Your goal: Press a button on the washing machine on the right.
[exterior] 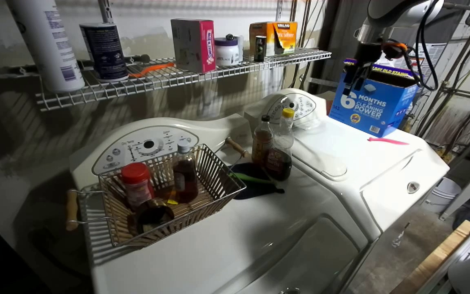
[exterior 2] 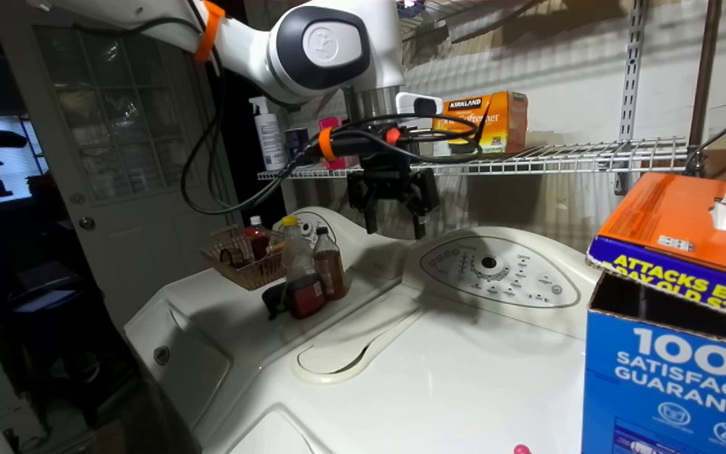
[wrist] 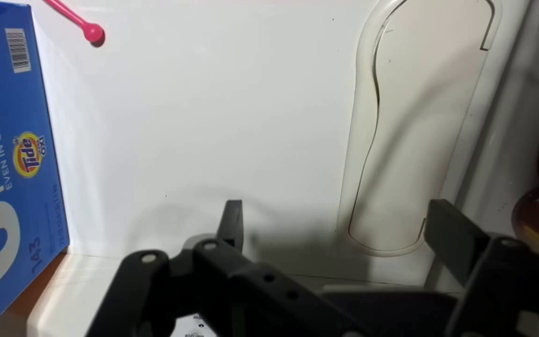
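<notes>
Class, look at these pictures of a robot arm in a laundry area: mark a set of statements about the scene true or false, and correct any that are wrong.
1. The gripper is open. True.
2. The gripper is touching the control panel of the right-hand washing machine. False: it hangs apart from the control panel.
3. The wire basket holds a red-lidded jar. True.
4. The yellow-capped bottle lies on its side. False: the yellow-capped bottle stands upright.
5. The blue Tide box stands on the right-hand washing machine. True.
6. The orange Kirkland box sits in the wire basket. False: the orange Kirkland box stands on the wire shelf.
</notes>
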`<control>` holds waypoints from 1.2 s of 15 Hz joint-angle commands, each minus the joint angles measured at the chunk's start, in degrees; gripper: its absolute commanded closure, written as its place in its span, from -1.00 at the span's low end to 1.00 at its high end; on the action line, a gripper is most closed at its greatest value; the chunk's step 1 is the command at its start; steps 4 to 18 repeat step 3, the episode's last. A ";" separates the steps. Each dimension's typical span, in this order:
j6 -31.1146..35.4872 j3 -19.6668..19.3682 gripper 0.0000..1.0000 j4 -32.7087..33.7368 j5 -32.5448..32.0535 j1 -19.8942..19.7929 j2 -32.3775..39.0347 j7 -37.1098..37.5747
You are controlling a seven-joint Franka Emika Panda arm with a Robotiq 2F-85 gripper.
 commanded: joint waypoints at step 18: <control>-0.13 -1.07 -1.00 -0.67 -0.05 1.07 -0.14 -0.09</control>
